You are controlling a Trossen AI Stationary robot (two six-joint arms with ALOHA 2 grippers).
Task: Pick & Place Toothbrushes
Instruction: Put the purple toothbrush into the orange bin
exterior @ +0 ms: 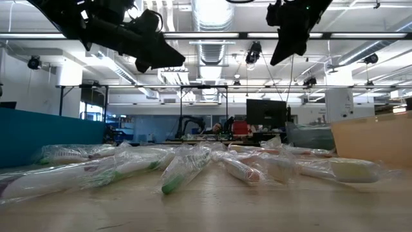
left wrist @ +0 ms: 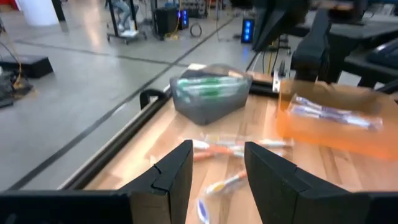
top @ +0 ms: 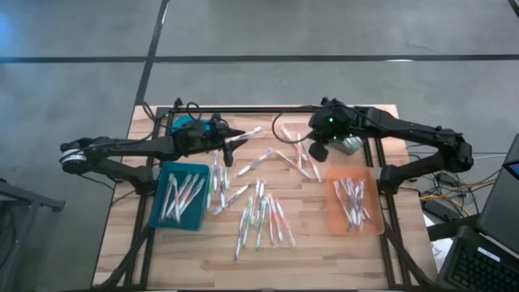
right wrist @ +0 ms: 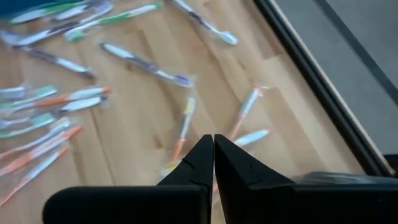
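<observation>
my right gripper [right wrist: 213,146] hangs pinched shut, empty, above loose toothbrushes [top: 261,212] mid-table; picking step; next i must open and drop onto one; left gripper [left wrist: 217,168] waits parted.

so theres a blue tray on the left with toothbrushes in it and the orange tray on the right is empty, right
Not quite. The blue tray on the left does hold toothbrushes, but the orange tray on the right is not empty: the high view shows toothbrushes in it too.

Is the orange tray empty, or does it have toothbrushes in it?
Not empty. The orange tray on the table's right holds a small pile of toothbrushes, seen from above.
</observation>
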